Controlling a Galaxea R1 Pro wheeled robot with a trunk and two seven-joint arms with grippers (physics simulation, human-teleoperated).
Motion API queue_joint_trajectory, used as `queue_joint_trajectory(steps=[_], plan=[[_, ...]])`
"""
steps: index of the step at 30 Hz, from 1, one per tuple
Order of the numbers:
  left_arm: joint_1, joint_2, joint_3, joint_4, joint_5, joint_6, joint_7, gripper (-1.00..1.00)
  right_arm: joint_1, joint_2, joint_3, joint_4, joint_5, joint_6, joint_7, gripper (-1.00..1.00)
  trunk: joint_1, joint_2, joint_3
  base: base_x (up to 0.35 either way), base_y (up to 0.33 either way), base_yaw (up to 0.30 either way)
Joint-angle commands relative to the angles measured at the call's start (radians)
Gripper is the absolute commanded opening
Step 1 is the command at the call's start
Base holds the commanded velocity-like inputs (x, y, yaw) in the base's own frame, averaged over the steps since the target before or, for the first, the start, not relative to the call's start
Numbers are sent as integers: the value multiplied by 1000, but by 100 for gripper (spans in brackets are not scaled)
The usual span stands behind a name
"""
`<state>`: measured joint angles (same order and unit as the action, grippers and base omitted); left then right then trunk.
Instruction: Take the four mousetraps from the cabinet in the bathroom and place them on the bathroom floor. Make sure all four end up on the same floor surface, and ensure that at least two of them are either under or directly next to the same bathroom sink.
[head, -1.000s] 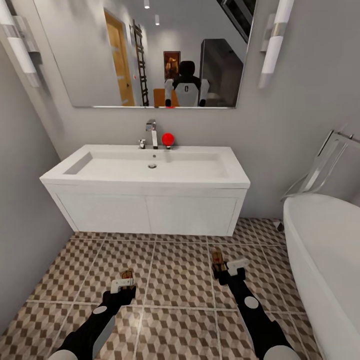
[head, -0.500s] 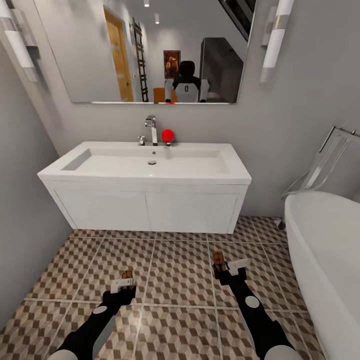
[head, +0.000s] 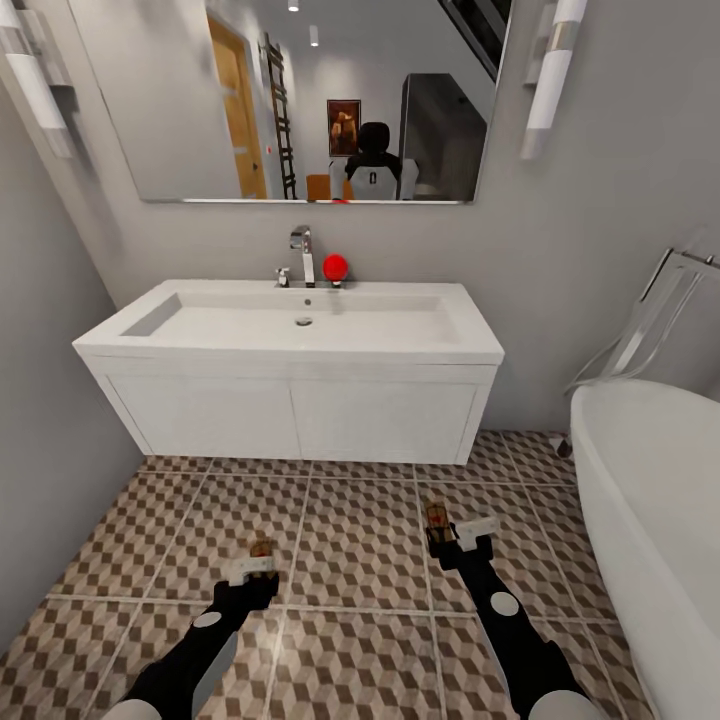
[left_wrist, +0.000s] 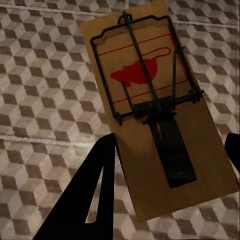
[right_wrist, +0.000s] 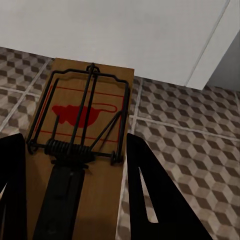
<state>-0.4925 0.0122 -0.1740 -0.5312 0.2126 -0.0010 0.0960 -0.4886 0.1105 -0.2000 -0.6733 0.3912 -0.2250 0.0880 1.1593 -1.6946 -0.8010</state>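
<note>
Mousetraps (left_wrist: 155, 115) (right_wrist: 82, 165) | one clamped in each gripper (head: 256, 568) (head: 455, 535) | above open floor (head: 350, 540) before sink (head: 300, 385)

1. You are looking at an evenly lit, bright bathroom; light seems to come from two ceiling spots reflected in the mirror (head: 300, 100) and from tube lamps (head: 548, 75) flanking it.
2. Shadows are soft: a faint one lies under the sink (head: 290, 345) on the bathroom floor (head: 360, 540).
3. Your head view bends straight lines near its edges, and the render looks slightly soft throughout.
4. Both wrist views are dimmer, with dark, shadowed fingers (left_wrist: 85, 195) framing each mousetrap (left_wrist: 155, 110).
</note>
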Motion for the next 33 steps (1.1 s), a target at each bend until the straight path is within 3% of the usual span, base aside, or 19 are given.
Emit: queue_joint_trajectory(steps=[1,4,7,8,9,10,12,15,19,24,33], plan=[[-1,-3,-17,-1,8,0,10,-100,-1,1,-9,0,3,-5,13,-100,0,0,-1,0,0,0],[-1,-8,-30,-13,7,0,10,-100,-1,1,-9,0,2,-20,13,-100,0,0,-1,0,0,0],[0,-9,-33,-145,6,19,12,-100,-1,6,-9,0,2,-62,11,-100,0,0,-1,0,0,0],[-1,-10,-31,-206,6,73,13,-100,-1,7,-9,-1,2,-66,10,-100,0,0,-1,0,0,0],[-1,-11,-31,-295,5,201,13,-100,-1,7,-10,-14,2,-67,9,-100,0,0,-1,0,0,0],[-1,-12,-30,-318,5,237,13,-100,-1,7,-10,-20,2,-66,8,-100,0,0,-1,0,0,0],[-1,-18,-29,-429,5,378,13,-100,-1,7,-10,-48,2,-57,8,-100,0,0,-1,0,0,0],[-1,-46,-29,-523,3,439,14,-100,-1,5,-10,-59,2,-47,13,-100,0,0,-1,0,0,0],[-1,-55,-33,-532,-20,454,12,-100,-1,3,-10,-63,2,-47,17,-100,0,0,-1,0,0,0],[-1,-30,-37,-526,-36,450,11,-100,-1,2,-8,-63,1,-54,21,-100,0,0,-1,0,0,0],[-1,-11,-38,-469,-38,341,11,-100,-1,1,-4,-63,0,-84,25,-100,0,0,-1,0,0,0]])
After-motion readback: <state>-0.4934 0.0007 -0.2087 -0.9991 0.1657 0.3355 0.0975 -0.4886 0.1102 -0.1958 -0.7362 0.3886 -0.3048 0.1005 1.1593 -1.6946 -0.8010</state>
